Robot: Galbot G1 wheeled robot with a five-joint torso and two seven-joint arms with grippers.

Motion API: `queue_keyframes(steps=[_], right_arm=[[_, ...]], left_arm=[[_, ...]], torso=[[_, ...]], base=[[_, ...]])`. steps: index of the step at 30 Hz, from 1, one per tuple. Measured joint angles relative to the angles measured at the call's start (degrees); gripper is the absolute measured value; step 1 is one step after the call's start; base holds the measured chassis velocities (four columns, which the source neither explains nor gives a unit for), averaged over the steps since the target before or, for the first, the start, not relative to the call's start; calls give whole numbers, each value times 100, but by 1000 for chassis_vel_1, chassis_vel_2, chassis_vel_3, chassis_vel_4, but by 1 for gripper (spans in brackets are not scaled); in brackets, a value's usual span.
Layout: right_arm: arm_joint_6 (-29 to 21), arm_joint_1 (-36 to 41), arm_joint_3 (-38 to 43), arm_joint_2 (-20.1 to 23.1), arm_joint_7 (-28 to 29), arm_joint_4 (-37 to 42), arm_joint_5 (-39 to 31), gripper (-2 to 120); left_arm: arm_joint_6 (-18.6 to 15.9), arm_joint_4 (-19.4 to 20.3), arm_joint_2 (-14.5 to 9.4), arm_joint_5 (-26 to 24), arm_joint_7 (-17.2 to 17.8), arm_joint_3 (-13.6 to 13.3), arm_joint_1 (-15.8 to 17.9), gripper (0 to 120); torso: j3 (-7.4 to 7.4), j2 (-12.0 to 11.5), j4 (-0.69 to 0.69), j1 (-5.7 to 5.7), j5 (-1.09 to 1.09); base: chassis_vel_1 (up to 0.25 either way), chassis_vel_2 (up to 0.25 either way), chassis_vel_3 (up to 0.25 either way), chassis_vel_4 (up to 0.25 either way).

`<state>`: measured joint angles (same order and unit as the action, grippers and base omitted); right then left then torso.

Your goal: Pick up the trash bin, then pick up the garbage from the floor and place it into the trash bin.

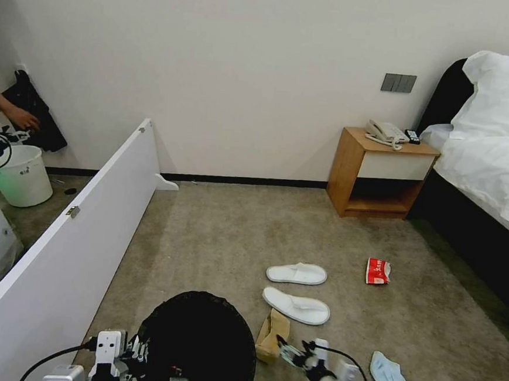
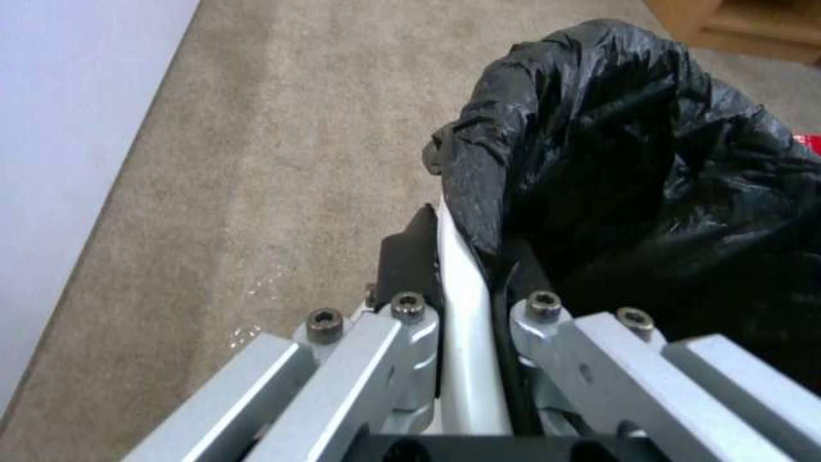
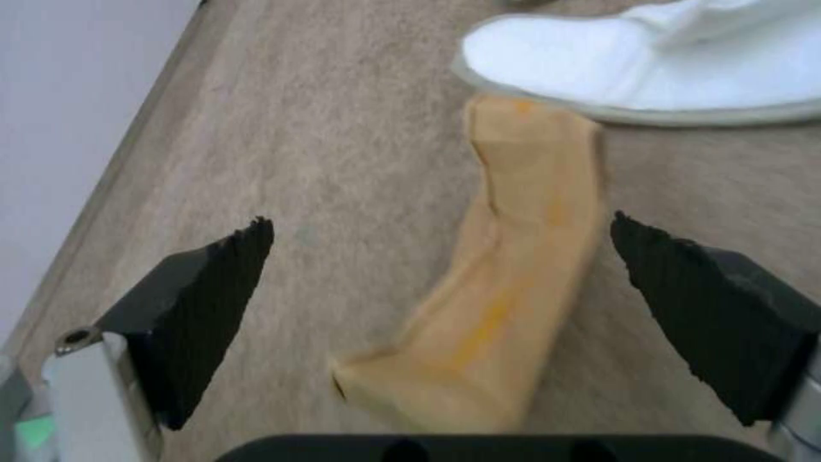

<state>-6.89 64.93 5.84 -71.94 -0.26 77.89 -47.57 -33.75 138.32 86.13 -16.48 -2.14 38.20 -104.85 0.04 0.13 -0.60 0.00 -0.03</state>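
Our left end effector (image 2: 466,301) grips the small round white black-lined plastic bin (image 1: 198,341) by its rim. Our right end effector (image 3: 440,289) hangs spread above the folded brown cardboard piece (image 3: 492,282) on the floor; we judge it light, crushable, best pinched mid-length.

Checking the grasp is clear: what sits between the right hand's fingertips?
In the right wrist view, the brown cardboard piece lies on the carpet between the open right hand fingers, untouched.
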Motion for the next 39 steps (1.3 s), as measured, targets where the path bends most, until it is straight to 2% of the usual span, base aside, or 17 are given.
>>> queue_keyframes(steps=[11, 25, 30, 39], right_arm=[[-462, -431, -194, -348, 639, -447, -64, 100], [-368, -75, 73, -138, 495, 170, 149, 100], [-363, 279, 339, 59, 482, 617, 117, 100], [-532, 333, 490, -32, 812, 515, -134, 100]], left_arm=[[35, 106, 33, 43, -6, 48, -122, 4], [41, 111, -8, 43, -11, 10, -92, 4], [41, 119, -39, 30, -12, 10, -88, 4], [35, 121, -55, 30, -12, -23, -82, 4]], torso=[[0, 0, -2, 0, 3], [0, 0, -2, 0, 3], [-1, 0, -2, 0, 3], [-1, 0, -1, 0, 4]], base=[[0, 0, 0, 0], [0, 0, 0, 0], [0, 0, 0, 0], [0, 0, 0, 0]])
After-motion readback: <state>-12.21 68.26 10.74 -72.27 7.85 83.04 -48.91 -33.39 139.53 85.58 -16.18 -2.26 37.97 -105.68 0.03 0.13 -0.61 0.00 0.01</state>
